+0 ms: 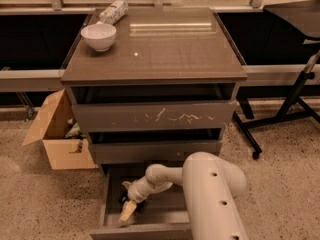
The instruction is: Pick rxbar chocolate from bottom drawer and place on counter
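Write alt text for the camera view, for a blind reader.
The robot's arm reaches into the open bottom drawer of a three-drawer cabinet, its gripper low inside, near the left wall. A white bowl and a packet sit on the counter, back left; a cardboard box stands on the floor.

The tool [128, 210] sits inside the open bottom drawer [145, 231], hiding most of a dark object [125, 199] too small to identify. The robot arm [215, 199] is cut off by the lower edge. The cardboard box [62, 151] holds unclear contents.
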